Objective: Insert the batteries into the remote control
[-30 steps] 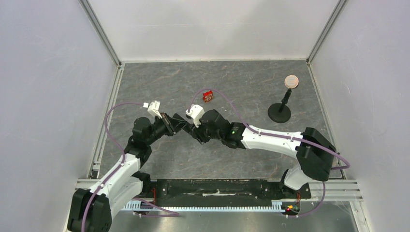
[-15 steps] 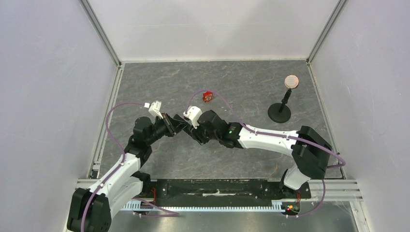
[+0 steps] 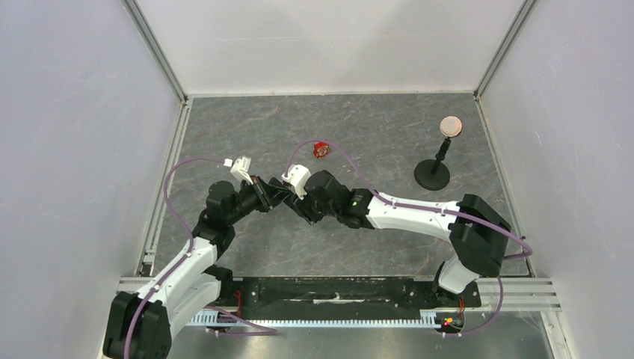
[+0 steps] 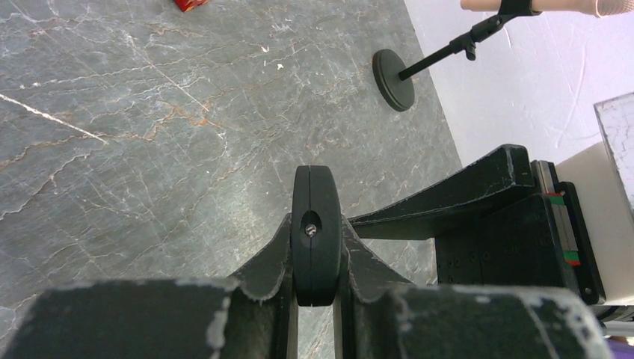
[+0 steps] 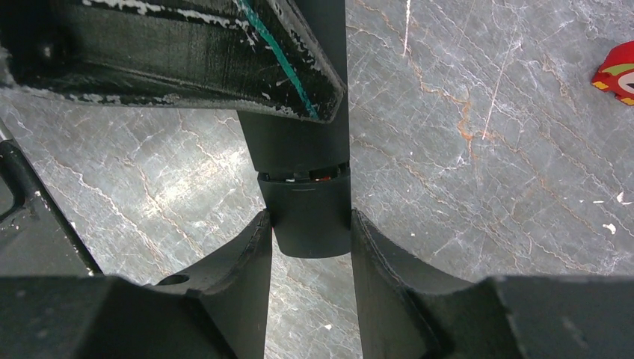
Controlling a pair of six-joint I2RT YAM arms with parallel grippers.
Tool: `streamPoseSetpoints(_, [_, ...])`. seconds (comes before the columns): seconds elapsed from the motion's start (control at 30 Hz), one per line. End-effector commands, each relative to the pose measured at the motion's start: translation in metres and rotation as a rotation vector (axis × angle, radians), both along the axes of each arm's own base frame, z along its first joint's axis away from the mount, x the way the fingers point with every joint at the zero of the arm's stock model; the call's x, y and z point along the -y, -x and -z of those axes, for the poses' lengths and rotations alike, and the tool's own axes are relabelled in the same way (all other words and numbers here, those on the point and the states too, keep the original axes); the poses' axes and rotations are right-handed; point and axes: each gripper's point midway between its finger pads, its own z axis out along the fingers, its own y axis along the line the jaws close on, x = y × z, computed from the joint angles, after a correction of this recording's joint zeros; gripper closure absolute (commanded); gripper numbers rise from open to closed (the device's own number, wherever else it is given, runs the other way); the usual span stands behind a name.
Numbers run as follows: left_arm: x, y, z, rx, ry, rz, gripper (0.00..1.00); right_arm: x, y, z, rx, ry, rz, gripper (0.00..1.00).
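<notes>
**Two Grippers, One Remote: Arms Meet Over the Table**

Two robot arms meet near the middle of a marbled grey tabletop [image 3: 389,120], both gripping the same slim black remote control [image 5: 305,217]. The left gripper [image 4: 315,250] is closed tight on the bar. Its wrist camera shows the bar edge-on as a narrow rounded strip with a small hole, pinched between the two fingers [image 4: 271,258]. The right gripper [image 5: 306,232] is likewise clamped on the remote, its fingers [image 5: 243,277] pressed against either side of the rounded end. A seam crosses the bar just ahead of those fingertips, with a coppery glint in it too small to make out. Beyond the seam the remote runs straight ahead of the right gripper and passes behind a scuffed finger of the left gripper, marked by a thin green line. From above, the two sets of fingertips sit just beside each other. A small red-and-white box [image 3: 321,149] lies on the table ahead and to the right of the right gripper, well apart from it. A black round-based stand [image 3: 432,175] topped by a tan cylinder [image 3: 450,125] stands far ahead and to the right of the left gripper's fingertips.
</notes>
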Motion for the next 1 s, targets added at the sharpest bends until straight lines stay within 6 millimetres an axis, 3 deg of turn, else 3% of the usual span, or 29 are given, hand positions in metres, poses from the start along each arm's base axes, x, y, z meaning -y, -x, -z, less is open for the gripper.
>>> streamPoseSetpoints(0.0, [0.013, 0.005, -0.035, 0.16, 0.004, 0.093, 0.98, -0.013, -0.01, -0.018, 0.043, -0.021, -0.01, 0.59])
streamPoseSetpoints(0.47, [0.025, 0.016, -0.032, 0.175, -0.022, 0.149, 0.98, -0.009, -0.018, -0.024, 0.046, -0.03, 0.041, 0.6])
streamPoseSetpoints(0.8, [0.026, 0.015, -0.028, 0.117, -0.008, 0.138, 0.98, -0.001, -0.029, -0.015, 0.01, -0.02, 0.13, 0.61])
streamPoseSetpoints(0.97, [0.029, 0.015, -0.025, 0.082, 0.007, 0.149, 0.98, -0.005, -0.034, -0.023, 0.008, -0.068, 0.151, 0.61])
